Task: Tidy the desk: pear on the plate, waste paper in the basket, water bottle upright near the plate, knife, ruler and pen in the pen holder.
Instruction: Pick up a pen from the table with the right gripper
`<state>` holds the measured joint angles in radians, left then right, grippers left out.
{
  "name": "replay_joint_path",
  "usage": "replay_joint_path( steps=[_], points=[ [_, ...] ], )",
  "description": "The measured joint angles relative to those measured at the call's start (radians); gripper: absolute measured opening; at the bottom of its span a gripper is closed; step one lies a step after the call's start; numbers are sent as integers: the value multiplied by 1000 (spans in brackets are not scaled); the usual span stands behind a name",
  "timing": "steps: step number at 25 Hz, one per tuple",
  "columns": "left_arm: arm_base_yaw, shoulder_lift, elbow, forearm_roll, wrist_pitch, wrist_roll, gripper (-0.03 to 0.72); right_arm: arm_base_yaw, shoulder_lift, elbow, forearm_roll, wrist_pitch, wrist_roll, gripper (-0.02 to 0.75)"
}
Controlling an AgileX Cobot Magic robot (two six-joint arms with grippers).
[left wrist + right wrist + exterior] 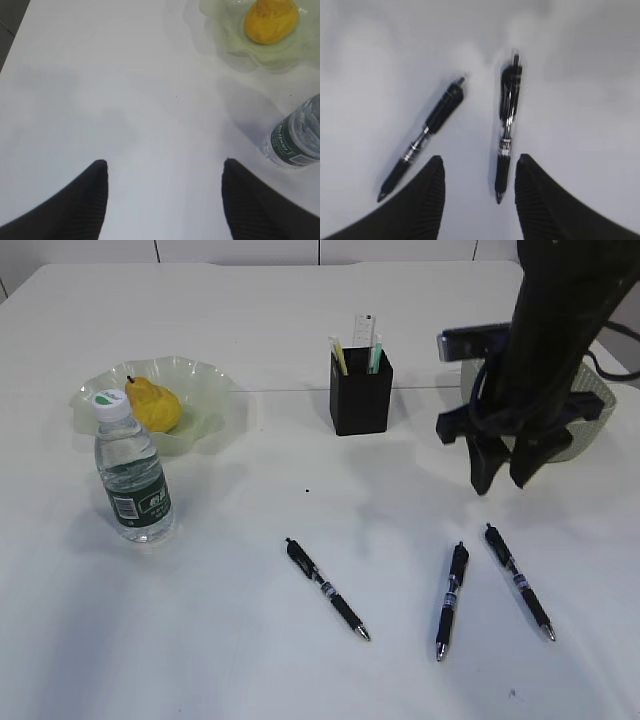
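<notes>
The yellow pear (pixel 155 405) (pixel 271 20) lies on the pale green plate (pixel 215 380) (pixel 220 30). Beside the plate the water bottle (pixel 133 470) (pixel 297 137) stands upright. The black pen holder (pixel 361 392) holds the clear ruler (pixel 365 328) and two slim items, one yellow and one green; I cannot tell which is the knife. Three black pens (pixel 328 589) (pixel 452 600) (pixel 518 581) lie on the desk (pixel 250 660). My right gripper (pixel 500 486) (pixel 480 157) hangs open above the two right pens (pixel 422 137) (pixel 507 127). My left gripper (pixel 164 161) is open over bare desk. The waste paper is out of view.
The grey-green basket (pixel 598 405) sits at the right edge, mostly hidden behind my right arm. A grey camera box (pixel 470 342) rides on that arm. The desk's dark left edge (pixel 10 30) shows in the left wrist view.
</notes>
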<state>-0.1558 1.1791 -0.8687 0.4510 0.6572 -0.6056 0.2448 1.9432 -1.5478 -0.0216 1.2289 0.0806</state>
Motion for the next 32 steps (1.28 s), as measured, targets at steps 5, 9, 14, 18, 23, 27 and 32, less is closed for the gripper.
replay_joint_path(
  steps=[5, 9, 14, 18, 23, 27, 32],
  points=[
    [0, 0, 0, 0, 0, 0, 501, 0, 0, 127, -10, -12, -10, 338],
    [0, 0, 0, 0, 0, 0, 499, 2, -2, 151, -24, -68, -11, 338],
    [0, 0, 0, 0, 6, 0, 498, 2, -3, 155, -36, -120, -11, 338],
    [0, 0, 0, 0, 10, 0, 498, -19, -3, 155, -39, -141, -11, 338],
    [0, 0, 0, -42, 10, 48, 498, -65, -3, 155, -37, -156, -11, 338],
    [0, 22, 0, -186, 21, 198, 498, -78, -3, 155, -35, -180, -11, 338],
    [0, 108, 0, -396, 93, 437, 496, -78, -1, 155, -13, -198, -11, 338]
  ],
)
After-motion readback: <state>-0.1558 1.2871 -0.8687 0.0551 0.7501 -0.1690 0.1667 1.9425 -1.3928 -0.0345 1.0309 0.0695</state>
